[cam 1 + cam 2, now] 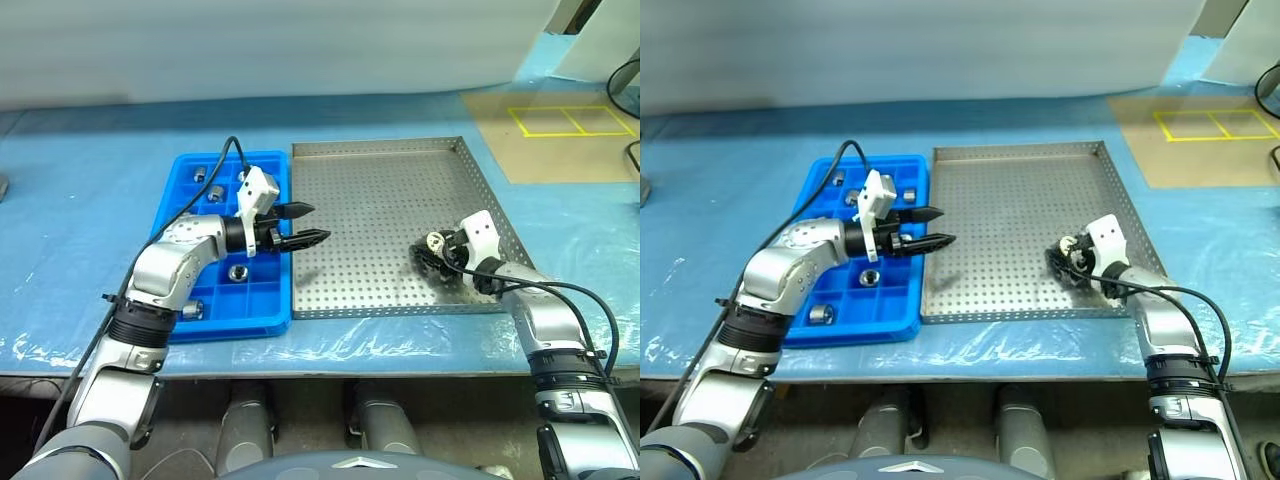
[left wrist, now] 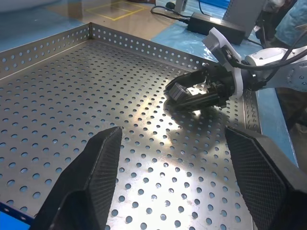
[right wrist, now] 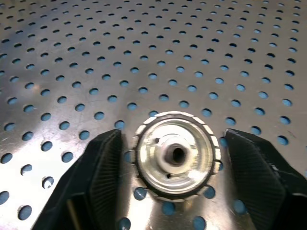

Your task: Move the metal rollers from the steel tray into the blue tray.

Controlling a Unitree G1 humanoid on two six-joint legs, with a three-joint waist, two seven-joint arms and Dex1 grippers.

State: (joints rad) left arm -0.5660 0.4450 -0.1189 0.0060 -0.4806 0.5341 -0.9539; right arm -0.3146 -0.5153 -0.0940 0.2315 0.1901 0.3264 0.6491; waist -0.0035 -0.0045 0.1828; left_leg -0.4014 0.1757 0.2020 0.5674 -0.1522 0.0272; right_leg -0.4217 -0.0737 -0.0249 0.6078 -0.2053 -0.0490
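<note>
- Metal roller (image 3: 175, 154), small, ribbed, silvery with a central hole, lies on the perforated steel tray (image 1: 380, 215) between my right gripper's (image 3: 173, 158) spread fingers, not yet clamped.
- Left gripper (image 1: 303, 226), fingers apart and empty, waits over the bright blue compartmented plastic tray's (image 1: 176, 198) edge beside it, probably clear of the pick.

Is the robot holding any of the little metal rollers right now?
Not yet. The left gripper is open and empty. The right gripper has its fingers either side of a roller on the steel tray, gaps showing, not pinching it.

No text, label, brand, number or sign can be read on anything in these views.
</note>
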